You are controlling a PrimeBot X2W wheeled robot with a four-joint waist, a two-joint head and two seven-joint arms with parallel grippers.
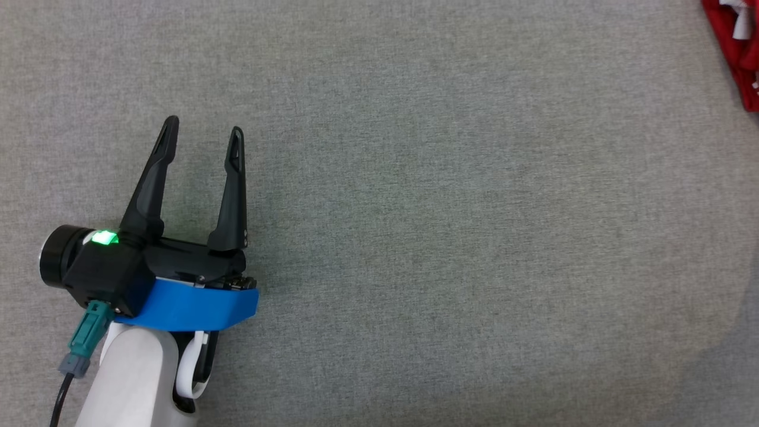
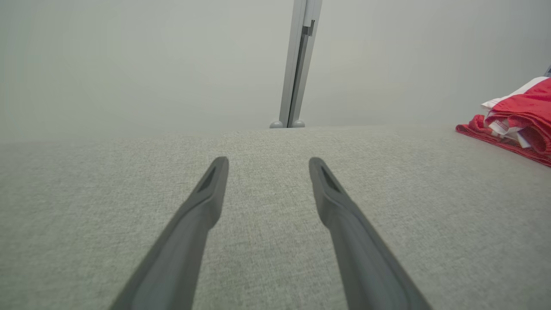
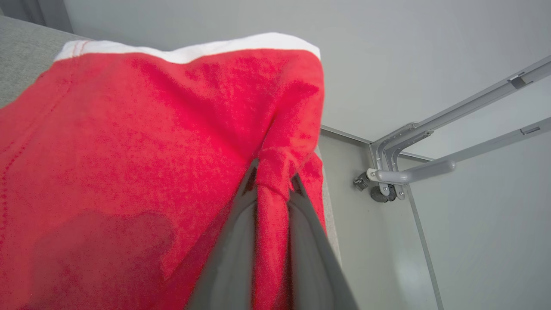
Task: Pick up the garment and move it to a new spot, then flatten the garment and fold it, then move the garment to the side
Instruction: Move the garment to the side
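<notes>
- The left fingers stand wide apart with nothing between them, pointing up the head view above the grey fabric worktop, at the lower left.
- A green light glows on the dark wrist block, and a blue band wraps the wrist above the pale forearm.
- The red garment with white trim shows at the top right corner of the head view, well apart from the left fingers.
- In the left wrist view the garment is bunched at the right edge, its lower part lying on the worktop; a grey metal post rises behind the worktop's far edge.
- The right fingers are clamped close together on a pinched fold of the garment, whose red cloth spreads across the left of that view, white hem at the top.
- Grey metal frame bars stand to the right of the fingers against a pale wall.
</notes>
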